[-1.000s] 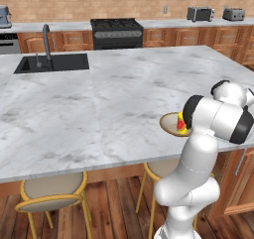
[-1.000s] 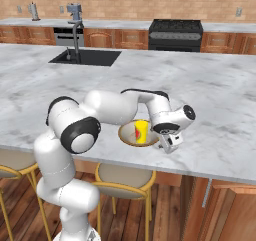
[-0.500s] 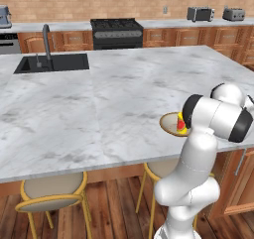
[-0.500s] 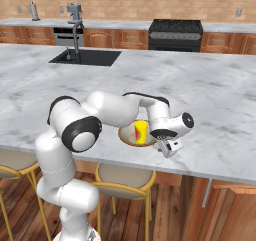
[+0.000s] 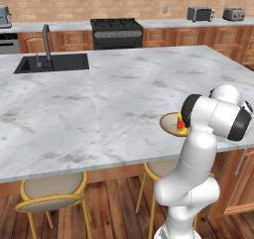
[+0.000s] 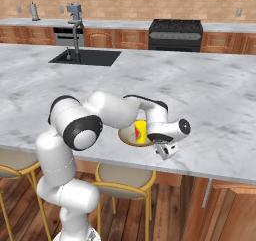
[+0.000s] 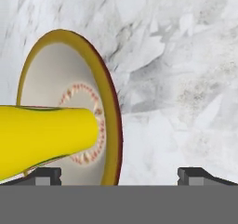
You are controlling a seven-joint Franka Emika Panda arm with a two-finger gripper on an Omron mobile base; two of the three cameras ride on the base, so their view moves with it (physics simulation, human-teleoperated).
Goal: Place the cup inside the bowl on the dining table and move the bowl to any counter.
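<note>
Cup (image 6: pixel 141 131): I see it standing inside the bowl, yellow, red mark on its side. Looks light and rigid; likely to tip if the bowl tilts.
Bowl (image 6: pixel 131 139): wide, shallow, near the surface's front edge. I judge it stiff, smooth, probably slippery.
Hold point: I'd pinch the thin rim (image 7: pixel 113 121), on the side away from the cup, and keep the bowl level.
Claw (image 7: pixel 120 174): open wide, empty; one finger near the cup, the other over bare marble.
Surface (image 5: pixel 99 99): marble island, sink (image 5: pixel 52 63) well apart.
</note>
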